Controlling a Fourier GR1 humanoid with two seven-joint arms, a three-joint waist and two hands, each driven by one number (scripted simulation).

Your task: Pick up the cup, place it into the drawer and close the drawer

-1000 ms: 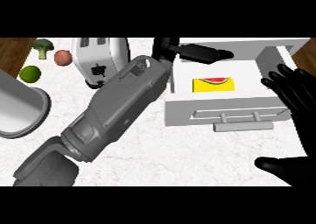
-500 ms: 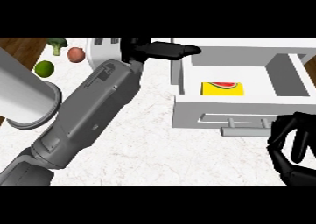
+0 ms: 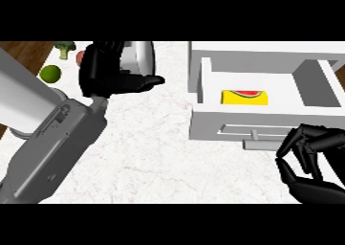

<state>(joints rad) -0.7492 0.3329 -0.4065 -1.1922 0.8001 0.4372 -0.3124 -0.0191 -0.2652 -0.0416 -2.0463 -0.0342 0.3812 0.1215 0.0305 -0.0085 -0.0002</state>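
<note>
Toaster beside left hand [image 3: 108,79], left of open drawer [image 3: 259,117]

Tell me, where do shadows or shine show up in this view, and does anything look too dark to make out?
Head view: light is even and soft; the inner walls of the open drawer shade to grey. Same view: the toaster beside the left hand carries a pale sheen; the right hand is near-black, its surface hard to read.
</note>
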